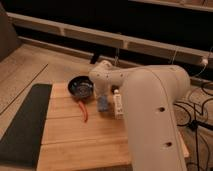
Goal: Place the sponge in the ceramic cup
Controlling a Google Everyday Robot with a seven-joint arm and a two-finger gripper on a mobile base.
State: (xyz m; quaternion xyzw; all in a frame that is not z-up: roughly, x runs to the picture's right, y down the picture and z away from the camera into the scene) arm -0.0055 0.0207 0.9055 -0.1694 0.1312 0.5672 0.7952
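Observation:
The blue block is part of my gripper, above the wooden table [80, 140], just right of the black pan. My gripper [102, 94] is at the end of the big white arm [150, 110], shut and held clear of the table. The arm's wrist covers most of the gripper. The ceramic cup is hidden or out of view.
A black round pan [80, 86] with a red handle [84, 112] sits left of my gripper. A long white tube [118, 105] lies right beside my gripper. A dark mat [25, 125] runs along the table's left edge. Cables [197, 112] hang at the right.

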